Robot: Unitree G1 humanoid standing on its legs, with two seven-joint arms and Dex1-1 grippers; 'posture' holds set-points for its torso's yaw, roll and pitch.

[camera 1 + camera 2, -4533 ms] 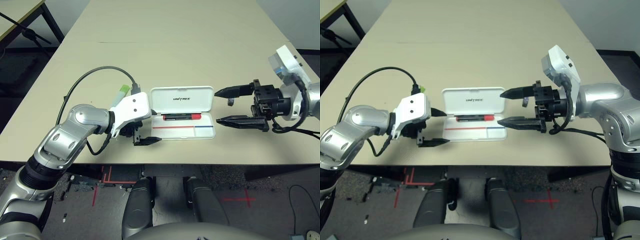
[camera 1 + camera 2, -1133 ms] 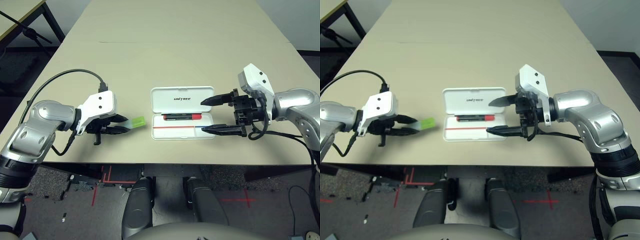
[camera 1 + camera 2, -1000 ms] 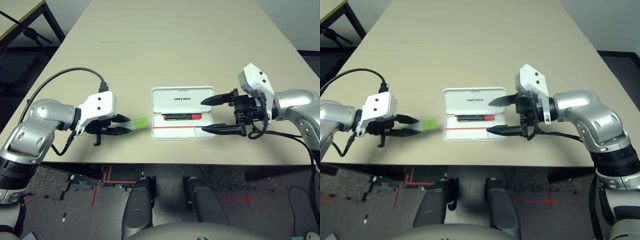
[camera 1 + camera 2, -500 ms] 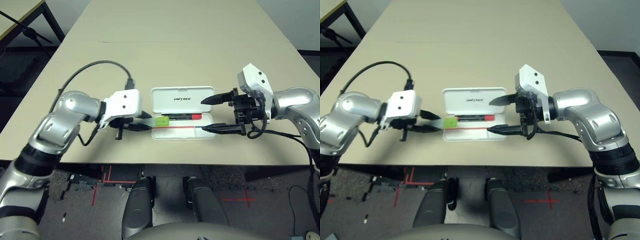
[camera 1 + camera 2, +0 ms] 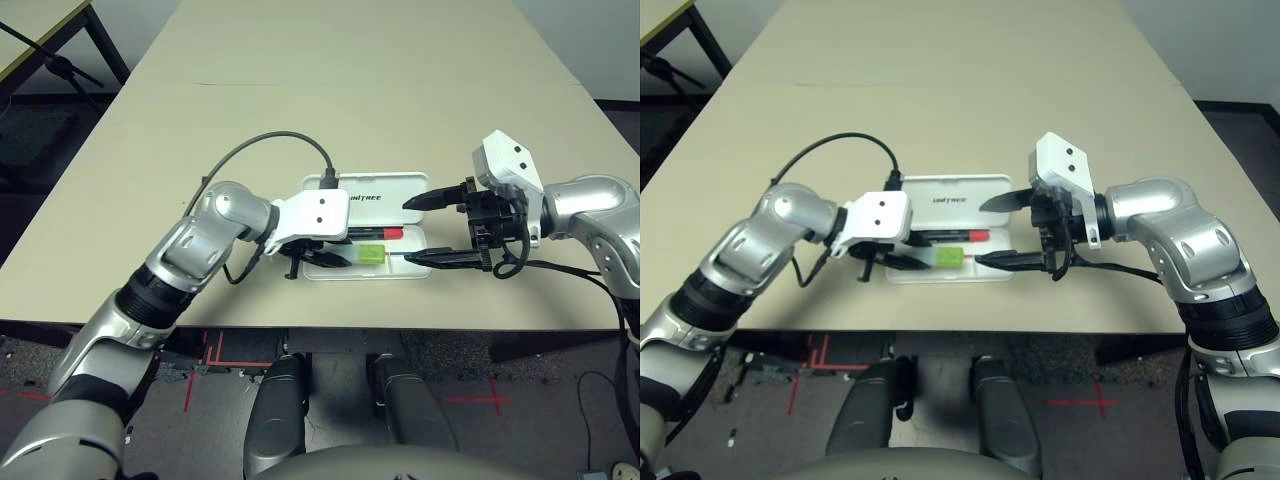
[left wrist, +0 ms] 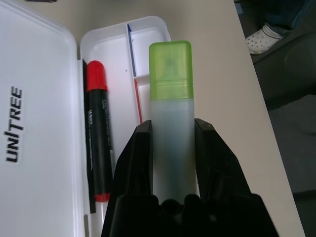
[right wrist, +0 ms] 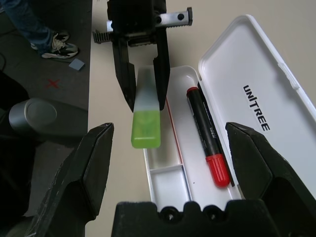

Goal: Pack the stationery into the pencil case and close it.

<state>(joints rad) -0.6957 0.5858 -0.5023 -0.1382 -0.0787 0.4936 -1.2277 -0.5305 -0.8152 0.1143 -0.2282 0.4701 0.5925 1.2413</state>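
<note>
The white pencil case (image 5: 400, 210) lies open mid-table, its "UNITREE" lid folded back away from me. A black marker with a red cap (image 5: 388, 233) rests in the tray along the hinge side. My left gripper (image 5: 335, 255) is shut on the pale green-and-white highlighter (image 5: 368, 255), holding it lengthwise just over the front half of the tray; the left wrist view has the green cap (image 6: 170, 69) pointing past the fingers (image 6: 136, 148). My right gripper (image 5: 407, 231) stands open at the case's right end, one finger by the lid and one by the tray's front edge.
The table's front edge runs just below the case. A black cable (image 5: 260, 145) loops over my left forearm. Bare tabletop spreads behind the case. Another table (image 5: 30, 30) stands at far left. A person's shoe (image 7: 59, 49) is on the floor beside the table.
My left arm has carried the highlighter rightward, from the table left of the case to over the tray. The right gripper has come down a little toward the case, still open.
</note>
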